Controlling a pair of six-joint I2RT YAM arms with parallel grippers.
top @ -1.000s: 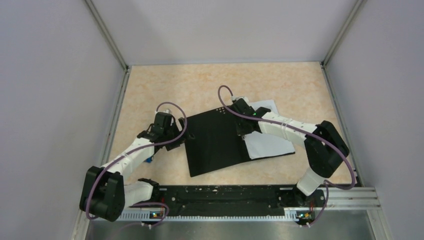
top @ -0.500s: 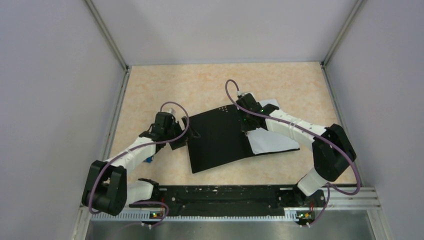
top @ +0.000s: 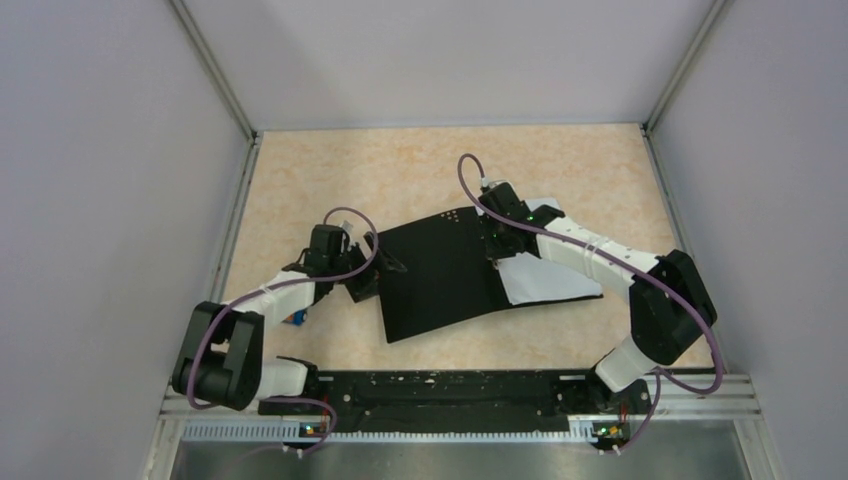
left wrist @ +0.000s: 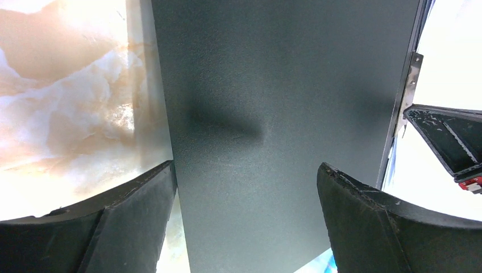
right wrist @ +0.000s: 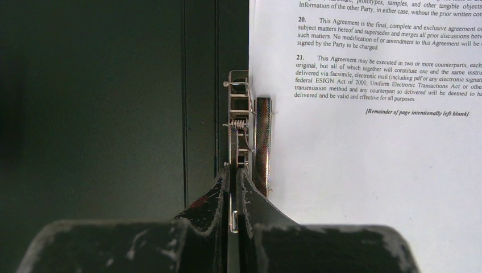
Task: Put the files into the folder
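The folder (top: 435,280) lies open on the table, black inside up. The files (top: 548,282), white printed sheets, lie on its right half beside the metal spine clip (right wrist: 241,125). My right gripper (top: 497,250) is at the spine, jaws shut on the clip's thin metal lever, as the right wrist view (right wrist: 233,177) shows, with the printed sheet (right wrist: 369,159) just to the right. My left gripper (top: 383,267) is open at the folder's left edge. In the left wrist view (left wrist: 247,187) its fingers stand wide apart over the black cover (left wrist: 273,85).
A small blue-and-orange block (top: 298,318) lies under my left arm near the left wall. Grey walls close in the table (top: 400,170) on the left, back and right. The black rail (top: 450,390) with the arm bases runs along the near edge.
My right gripper has moved a little right and farther away, and the folder and sheets have shifted right with it. My left gripper has moved right onto the folder's left edge.
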